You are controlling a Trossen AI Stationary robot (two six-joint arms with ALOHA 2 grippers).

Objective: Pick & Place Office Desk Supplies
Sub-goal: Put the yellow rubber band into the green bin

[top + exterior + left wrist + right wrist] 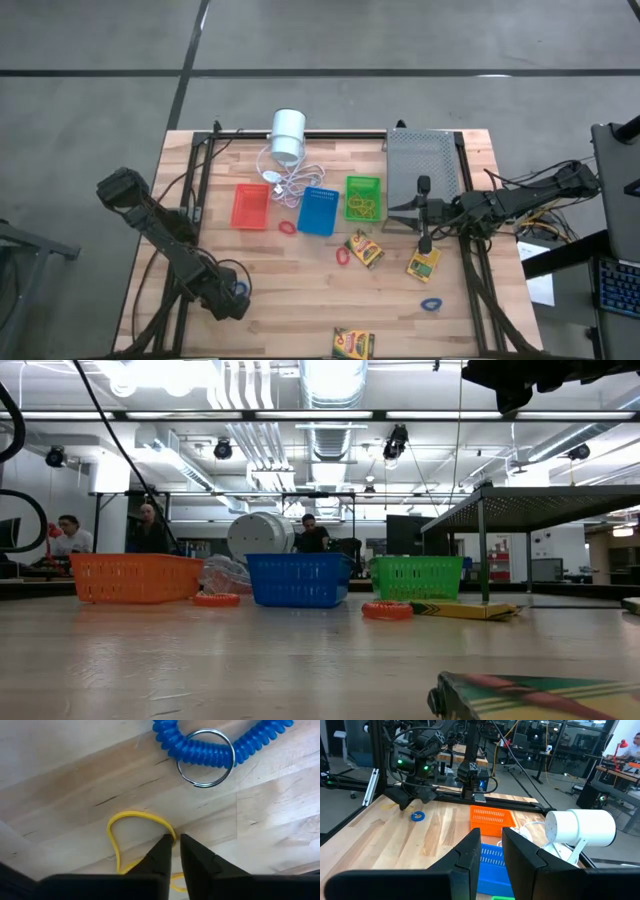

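My left gripper point(175, 841) points steeply down at the table's near left point(236, 292), its fingers nearly together on a yellow rubber band point(131, 818) that lies flat on the wood. A blue coil band with a metal ring point(207, 751) lies just beyond it. The red-orange basket point(250, 205), blue basket point(318, 211) and green basket point(363, 197) stand in a row mid-table. Crayon boxes point(365, 249) point(423, 263) point(353, 343) lie flat on the wood. My right gripper point(408, 213) hovers level at the right, open, with nothing between its fingers point(470, 852). My left gripper comes from above, slanting down, and its two fingertips close on one strand of the yellow band's loop point(171, 834). The rest of the loop lies slack on the table, partly hidden under the fingers.
A white cylinder point(288, 135) with a coiled cord lies at the far edge, and a grey perforated tray point(422, 165) stands at the far right. Red bands point(287, 227) point(342, 256) and a blue band point(431, 303) lie loose. Yellow bands lie in the green basket.
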